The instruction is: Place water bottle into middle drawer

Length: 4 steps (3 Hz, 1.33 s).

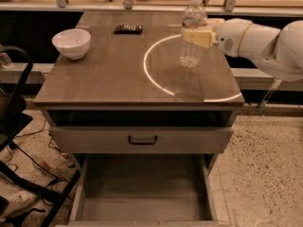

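The middle drawer (pixel 142 207) hangs open nearest: shallow wooden tray, bare flat floor, low walls. Above it, smooth brown tabletop (pixel 109 74). Right rear: ribbed clear water bottle (pixel 190 55), upright, white cap, clasped at mid-height by the gripper (pixel 194 33). Round white bowl (pixel 71 42) rear left.

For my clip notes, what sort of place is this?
Likely a robotics lab or test office: speckled floor, loose cables beside a drawer cabinet, and a robot arm whose tool grips a water bottle at the cabinet top.
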Tool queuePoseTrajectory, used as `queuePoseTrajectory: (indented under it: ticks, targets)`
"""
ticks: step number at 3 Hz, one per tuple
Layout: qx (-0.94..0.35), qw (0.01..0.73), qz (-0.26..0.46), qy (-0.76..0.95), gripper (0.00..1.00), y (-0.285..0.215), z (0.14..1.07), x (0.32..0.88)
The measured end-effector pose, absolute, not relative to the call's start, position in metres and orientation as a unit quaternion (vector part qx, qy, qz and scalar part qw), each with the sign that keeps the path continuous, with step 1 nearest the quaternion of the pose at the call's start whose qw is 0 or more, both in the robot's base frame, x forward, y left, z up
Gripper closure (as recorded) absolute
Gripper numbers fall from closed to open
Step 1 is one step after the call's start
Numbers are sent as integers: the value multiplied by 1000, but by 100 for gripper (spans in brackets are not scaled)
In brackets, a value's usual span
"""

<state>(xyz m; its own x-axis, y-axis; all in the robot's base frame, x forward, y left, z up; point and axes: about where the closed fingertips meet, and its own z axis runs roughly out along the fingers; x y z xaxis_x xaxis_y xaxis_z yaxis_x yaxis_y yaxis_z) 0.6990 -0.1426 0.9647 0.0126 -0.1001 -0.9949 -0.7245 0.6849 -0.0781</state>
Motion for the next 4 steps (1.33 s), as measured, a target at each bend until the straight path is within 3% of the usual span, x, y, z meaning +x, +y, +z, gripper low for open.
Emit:
queuePoseTrajectory:
  ticks: [2, 4]
  targets:
    - [-337, 641, 213, 656, 100, -201, 1011, 628]
    - [-321, 631, 201, 677, 100, -284, 967, 523]
